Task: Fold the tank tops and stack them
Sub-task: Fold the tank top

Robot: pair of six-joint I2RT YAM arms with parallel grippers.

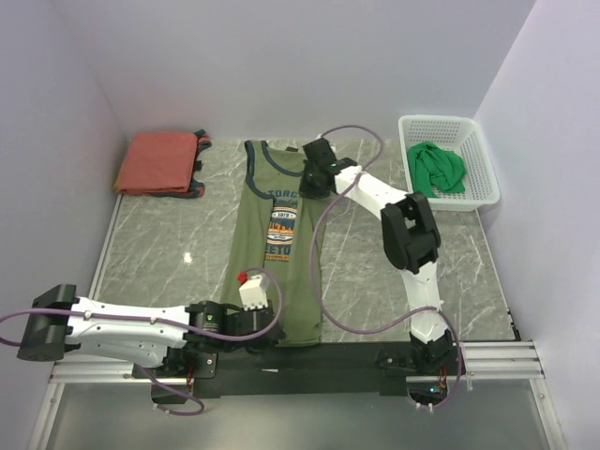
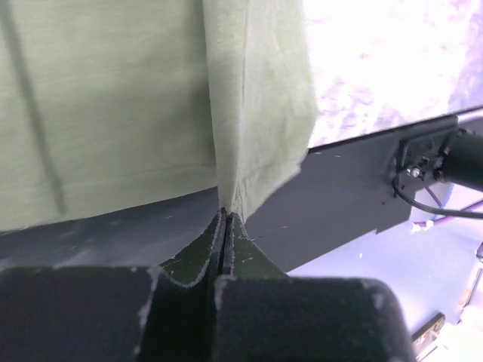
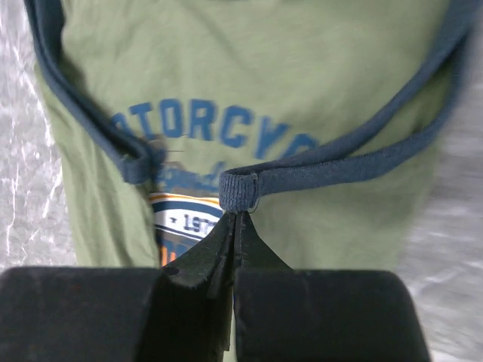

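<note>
Top external view puts the olive top (image 1: 277, 244) flat on the table (image 1: 169, 253), in the middle, just ahead of my bases. Its long axis runs from 12 to 6 o'clock. The neck end points to 12, the hem (image 1: 298, 337) to 6, and the chest print faces up. The red top (image 1: 157, 162) lies folded out at 10 o'clock, well apart. The green top (image 1: 439, 169) sits crumpled in the basket (image 1: 473, 127) at 2 o'clock.

My left gripper (image 1: 267, 330) is at the hem's 3 o'clock corner. Its jaws are pressed fully together with a thin fold of olive cloth nipped between the tips. The left wrist view shows the cloth rising out of that nip. My right gripper (image 1: 312, 178) is at the 12 o'clock end, on the 3 o'clock side. Its jaws are closed just as tight, the tips pinching the navy trim (image 3: 240, 191) at the bottom of the armhole.

I judge that I hold one long edge at both ends, ready for a lengthwise fold toward 9 o'clock.

Both bites are small, and that is the main risk. The armhole trim is a narrow band caught only at the very tips, so a tug toward 12 or a quick lift could pull it free and drop that end. The hem bite is a corner only, so dragging rather than lifting could let it slide out or bunch the cloth. If my two arms travel at unequal pace or height, the edge twists and the fold lands crooked, off the 12-to-6 line. Pulling the ends apart would stretch the armhole and skew the print.
</note>
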